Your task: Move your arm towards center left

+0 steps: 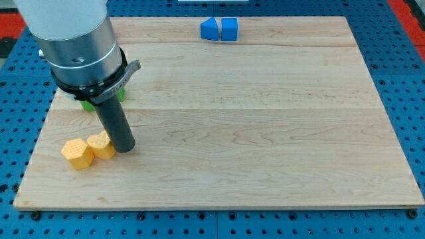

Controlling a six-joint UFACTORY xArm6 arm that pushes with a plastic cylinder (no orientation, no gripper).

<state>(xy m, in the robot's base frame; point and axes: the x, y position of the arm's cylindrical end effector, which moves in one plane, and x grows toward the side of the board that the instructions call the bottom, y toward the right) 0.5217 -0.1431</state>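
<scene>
The wooden desk point(265, 133) fills the frame. My arm point(73, 40) hangs over its upper left, hiding most of a green block point(87, 103). I have no claw to open or clench, only my tip point(125, 149), touching the right side of two yellow blocks point(89, 151) at lower left. Two blue blocks point(220, 29) sit at top centre (close together). Center left, I judge, lies just above and left of my tip.

Green block point(87, 103): mostly hidden behind the arm point(80, 46), shape not discernible. Arm: upper part cut off by the view's top edge. Yellow block point(101, 145): right side partly covered by the rod.
</scene>
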